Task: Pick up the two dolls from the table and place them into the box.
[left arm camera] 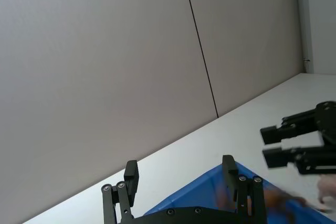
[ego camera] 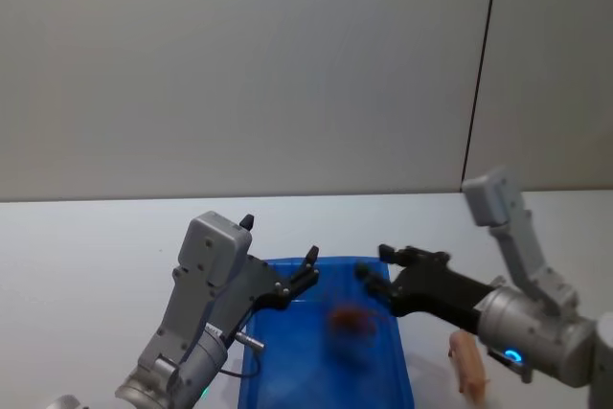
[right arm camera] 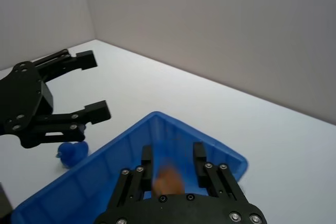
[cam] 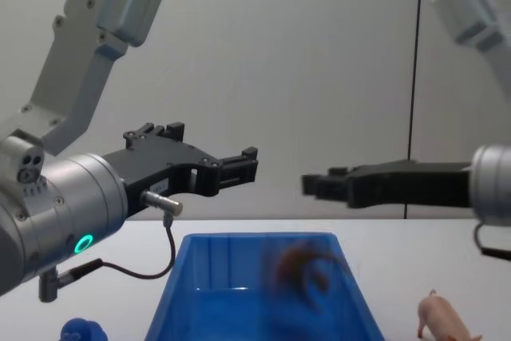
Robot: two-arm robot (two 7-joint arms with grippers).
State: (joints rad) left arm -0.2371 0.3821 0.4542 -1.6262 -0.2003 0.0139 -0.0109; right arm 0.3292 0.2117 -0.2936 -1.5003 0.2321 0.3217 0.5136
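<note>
Lion figurine (cam: 303,269) sits below the right gripper (cam: 311,184), clear of its fingertips and within the walls of the blue box (cam: 239,297); its outline is too blurred to tell whether it touches the box floor. The right gripper hangs over the box with its fingers spread, grasping nothing. Facing it across the box, the left gripper (cam: 249,164) is level with it, likewise released and empty. The pink pig (cam: 443,319) stands on the white table (ego camera: 96,256) beneath the right arm, just outside the box. A small blue toy (cam: 82,331) lies under the left arm.
</note>
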